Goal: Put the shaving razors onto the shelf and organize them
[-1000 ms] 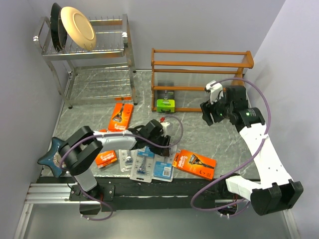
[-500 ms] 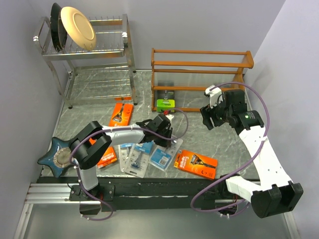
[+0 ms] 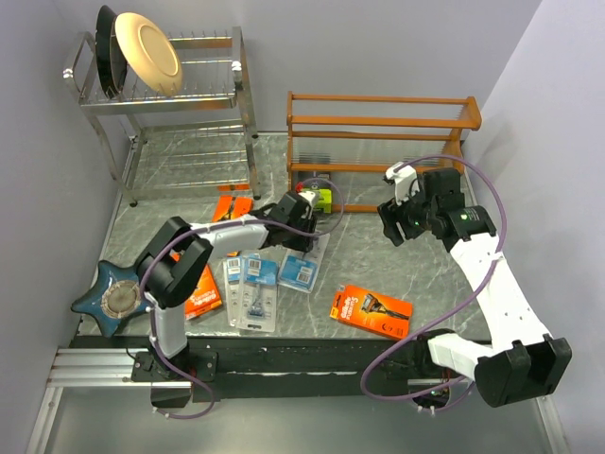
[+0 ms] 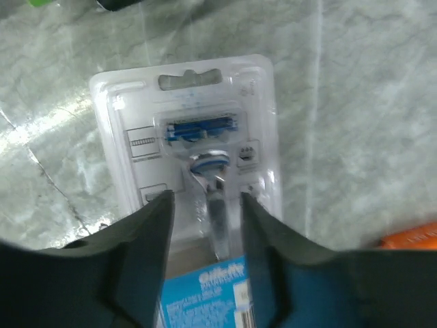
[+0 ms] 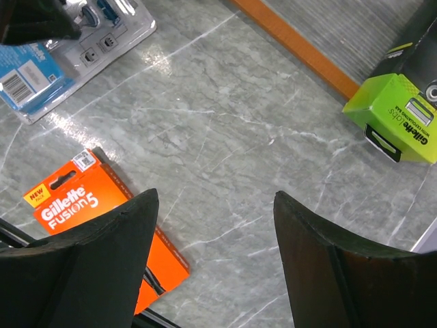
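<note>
A pale blue-and-clear razor blister card [image 4: 188, 137] lies flat on the marble table. My left gripper [image 4: 205, 199] hovers open over its lower half, one finger on each side of the razor handle; the same gripper [image 3: 302, 236] is just in front of the shelf [image 3: 378, 121]. A lime-green razor box [image 3: 318, 199] stands at the shelf's bottom front. Two more blister cards [image 3: 250, 284] lie nearer the front. Orange packs [image 3: 230, 201] lie at the front right [image 3: 371, 310], front left [image 3: 201, 295] and behind the left arm. My right gripper [image 5: 215, 198] hangs open over bare marble, nothing between its fingers.
A chrome dish rack [image 3: 170, 95] with plates stands at the back left. A blue star-shaped dish [image 3: 112, 295] sits at the front left corner. The right wrist view shows the shelf's bottom rail [image 5: 300, 51], the green box [image 5: 399, 119] and an orange pack [image 5: 75, 205].
My left arm has swung from the front pile toward the shelf, and the blister cards have slid back and to the left. Its jaws closed partway and reopened. The right arm barely moved.
</note>
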Motion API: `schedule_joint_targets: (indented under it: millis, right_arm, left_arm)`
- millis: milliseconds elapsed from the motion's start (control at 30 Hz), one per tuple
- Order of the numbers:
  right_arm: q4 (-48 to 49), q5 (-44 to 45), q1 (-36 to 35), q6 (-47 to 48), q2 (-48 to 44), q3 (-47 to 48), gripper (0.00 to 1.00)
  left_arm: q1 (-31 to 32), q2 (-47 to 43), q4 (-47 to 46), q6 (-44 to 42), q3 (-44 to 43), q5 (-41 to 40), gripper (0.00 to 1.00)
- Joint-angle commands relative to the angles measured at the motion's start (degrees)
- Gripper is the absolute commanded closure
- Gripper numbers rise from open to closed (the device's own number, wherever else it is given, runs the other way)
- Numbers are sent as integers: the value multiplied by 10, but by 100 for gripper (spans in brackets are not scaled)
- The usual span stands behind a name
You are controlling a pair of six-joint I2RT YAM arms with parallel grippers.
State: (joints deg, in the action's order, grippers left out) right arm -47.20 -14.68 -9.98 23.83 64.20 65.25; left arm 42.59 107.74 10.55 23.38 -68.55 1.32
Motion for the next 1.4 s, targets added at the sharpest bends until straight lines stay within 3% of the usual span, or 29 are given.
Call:
schedule_joint_targets:
  millis: [0,167,400,567,767,1200,1367]
  right_arm:
    - [4,-1,2,10,-10,-2,24]
    - [7,5,3,7,-23,-34,24]
    - [3,0,7,4,-20,-36,24]
    - [-5,-2,13,5,-30,-36,24]
    - [-25,4,23,10,-66,-43,23]
    - [-22,-18,54,0,-80,-69,23]
    - [-22,-23,55,-1,-76,-65,23]
  left_arm:
    - [0,-90,-43,-87,8,201,39]
    - [0,-103,-80,-104,34,371,33]
    - [25,-42,-77,-128,21,451,35]
    - [64,0,-78,-121,14,427,37]
    - [81,12,-75,-81,21,316,37]
    - [80,62,-76,-77,-3,328,40]
    - [81,75,-85,-77,-10,365,53]
